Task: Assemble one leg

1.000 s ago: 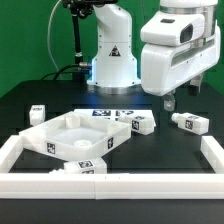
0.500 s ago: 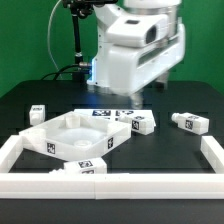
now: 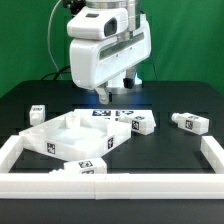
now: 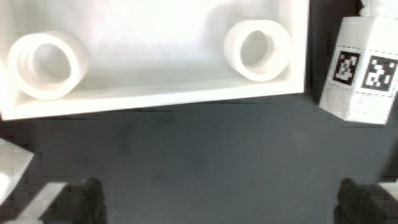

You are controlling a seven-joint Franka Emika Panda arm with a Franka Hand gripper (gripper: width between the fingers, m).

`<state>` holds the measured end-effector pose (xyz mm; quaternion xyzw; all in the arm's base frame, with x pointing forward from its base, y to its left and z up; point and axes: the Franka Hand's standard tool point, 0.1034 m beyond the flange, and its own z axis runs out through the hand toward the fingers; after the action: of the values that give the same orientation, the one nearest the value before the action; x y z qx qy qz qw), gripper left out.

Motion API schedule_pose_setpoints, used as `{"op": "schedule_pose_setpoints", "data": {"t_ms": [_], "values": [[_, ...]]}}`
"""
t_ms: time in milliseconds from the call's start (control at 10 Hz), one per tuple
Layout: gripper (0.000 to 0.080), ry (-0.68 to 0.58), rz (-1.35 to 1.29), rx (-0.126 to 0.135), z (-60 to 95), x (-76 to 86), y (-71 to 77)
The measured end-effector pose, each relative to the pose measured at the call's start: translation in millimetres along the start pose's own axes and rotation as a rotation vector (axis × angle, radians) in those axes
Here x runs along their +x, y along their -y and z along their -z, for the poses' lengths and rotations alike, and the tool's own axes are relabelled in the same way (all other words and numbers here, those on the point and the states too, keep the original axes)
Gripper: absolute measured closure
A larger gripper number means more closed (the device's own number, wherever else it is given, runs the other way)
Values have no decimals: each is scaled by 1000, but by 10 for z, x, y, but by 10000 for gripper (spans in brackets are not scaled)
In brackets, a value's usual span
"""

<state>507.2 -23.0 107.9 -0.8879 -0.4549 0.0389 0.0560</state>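
The white tray-like tabletop (image 3: 60, 134) lies on the black table, toward the exterior view's left. Several legs lie loose: one leg (image 3: 37, 115) to the left, one leg (image 3: 141, 123) by the tabletop's right corner, one leg (image 3: 190, 122) to the right, and one leg (image 3: 82, 168) at the front wall. My gripper (image 3: 118, 89) hangs open and empty above the bare table beside the tabletop's front-right edge. In the wrist view the gripper (image 4: 222, 203) has dark fingertips (image 4: 80, 200) wide apart over bare table, with the tabletop (image 4: 151, 60) and a tagged leg (image 4: 365, 70) beyond.
A low white wall (image 3: 110, 185) frames the front and both sides of the work area. The marker board (image 3: 103, 113) lies flat behind the tabletop. The robot base (image 3: 88, 70) stands at the back.
The arm has swung from the exterior view's right to the left, from over the right-hand leg to over the bare table beside the tabletop's front-right edge. The parts have not moved.
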Motion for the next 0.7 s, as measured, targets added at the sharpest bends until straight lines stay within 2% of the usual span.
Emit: {"op": "schedule_pose_setpoints", "data": {"t_ms": [100,200,500,600,700], "values": [[150,0,-7,0,-19,-14,12],[150,-5,-41,-13,-124,-107,67],[150,-22,-46,-52,-478,-553,168],[150,-30,-39,-58,-633,-695,217],[150,-30,-43,-51,-732,-784,228]]}}
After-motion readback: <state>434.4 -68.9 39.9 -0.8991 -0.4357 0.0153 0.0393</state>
